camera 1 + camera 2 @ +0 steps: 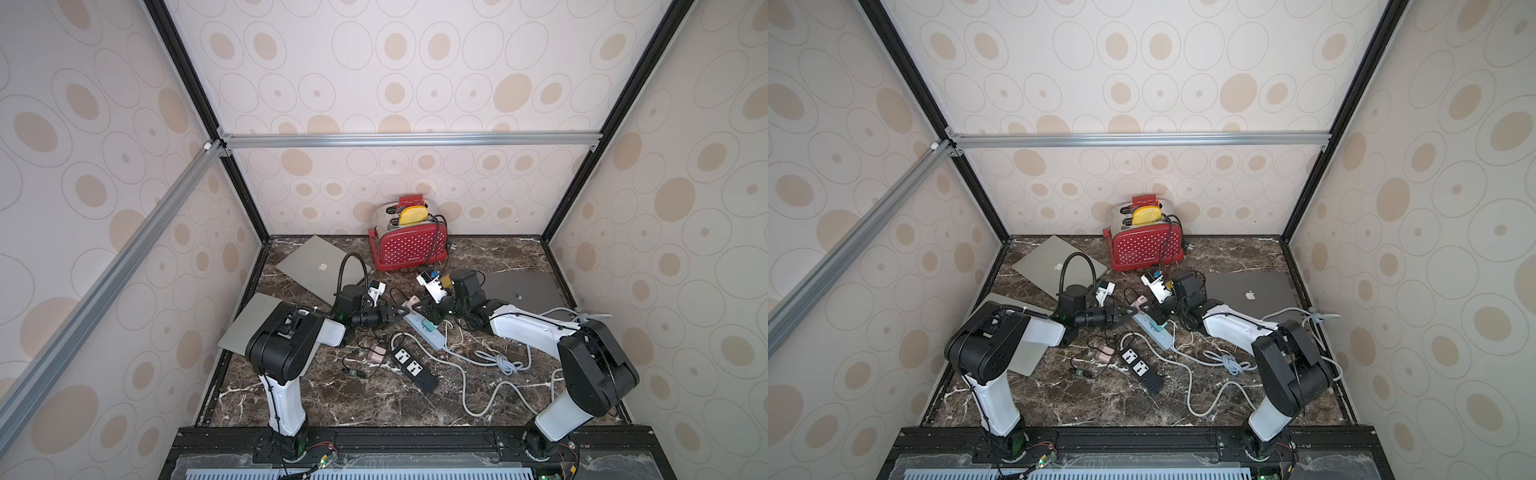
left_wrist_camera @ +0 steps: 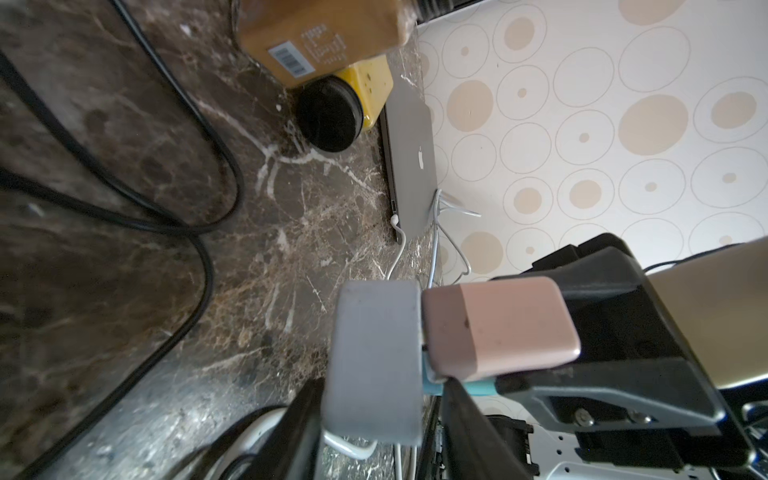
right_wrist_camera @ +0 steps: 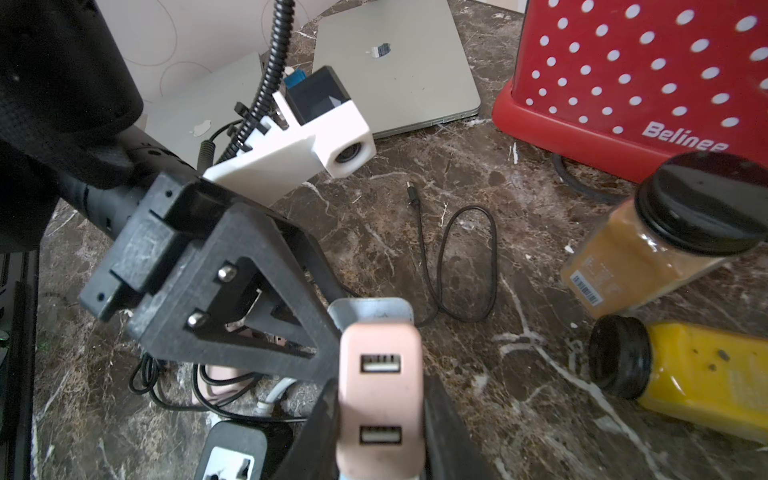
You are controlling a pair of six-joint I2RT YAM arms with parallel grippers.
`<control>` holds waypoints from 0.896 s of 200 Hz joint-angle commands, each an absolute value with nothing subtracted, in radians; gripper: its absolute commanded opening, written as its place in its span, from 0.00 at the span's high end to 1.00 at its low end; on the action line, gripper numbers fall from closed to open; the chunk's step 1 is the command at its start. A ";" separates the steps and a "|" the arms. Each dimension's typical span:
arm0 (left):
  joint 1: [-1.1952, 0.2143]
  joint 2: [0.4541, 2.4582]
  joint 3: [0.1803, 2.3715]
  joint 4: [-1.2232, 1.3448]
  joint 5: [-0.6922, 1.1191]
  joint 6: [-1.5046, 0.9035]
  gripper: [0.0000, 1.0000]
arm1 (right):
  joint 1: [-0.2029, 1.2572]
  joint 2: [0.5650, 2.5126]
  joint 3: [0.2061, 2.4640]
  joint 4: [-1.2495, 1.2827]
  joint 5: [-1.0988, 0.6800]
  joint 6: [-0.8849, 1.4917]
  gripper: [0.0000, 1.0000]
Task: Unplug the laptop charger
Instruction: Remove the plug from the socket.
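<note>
Dark marble tabletop (image 1: 332,399) — cream walls (image 1: 415,62) with tan ovals, aluminium rails (image 1: 407,139)

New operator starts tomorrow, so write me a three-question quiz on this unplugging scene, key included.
1. True or false: both USB ports on the pink charger are empty.
2. The jaws of the right gripper are clamped on: A) the black power strip, B) the pink charger, C) the spice jar.
3. How many closed laptops lie on the table?

Key: 1 true; 2 B; 3 three.
</note>
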State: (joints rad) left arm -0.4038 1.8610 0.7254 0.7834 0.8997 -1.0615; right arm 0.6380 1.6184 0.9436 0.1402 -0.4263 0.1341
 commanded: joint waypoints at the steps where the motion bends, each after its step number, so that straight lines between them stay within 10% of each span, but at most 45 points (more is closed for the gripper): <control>1: -0.398 1.840 0.769 0.772 0.896 -1.034 0.64 | 0.648 1.620 0.979 0.146 -0.496 0.146 0.96; 52: -0.399 1.845 0.785 0.710 0.886 -0.995 1.00 | 0.654 1.627 0.986 0.150 -0.529 0.140 0.96; 179: -0.399 1.907 0.805 0.334 0.731 -0.878 1.00 | 0.753 1.545 0.988 0.111 -0.193 0.081 0.97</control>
State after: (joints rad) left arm -0.3985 1.8759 0.7933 0.5457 0.8703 -1.0103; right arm 0.7578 1.5818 0.9756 0.0875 -0.1852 0.0502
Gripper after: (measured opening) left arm 0.293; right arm 0.295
